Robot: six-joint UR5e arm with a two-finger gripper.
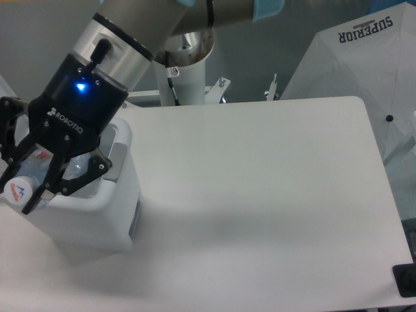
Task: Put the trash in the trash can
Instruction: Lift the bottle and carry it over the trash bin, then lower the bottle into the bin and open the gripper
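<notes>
My gripper (27, 185) hangs at the far left, over the open top of the trash can (107, 214), a boxy white bin with a grey latch tab (117, 158) on its side. It is shut on the trash, a crushed clear plastic bottle (19, 188) with a red label, which sits between the fingers above the bin's front rim. The black gripper body, with its blue light on, hides most of the bin's inside and its lid.
The white table (260, 195) runs to the right and front of the bin. The arm's white base column (185, 71) stands behind the table. A white cover printed "SUPERIOR" (364, 58) rises at the right, and a black object (404, 281) sits at the bottom right corner.
</notes>
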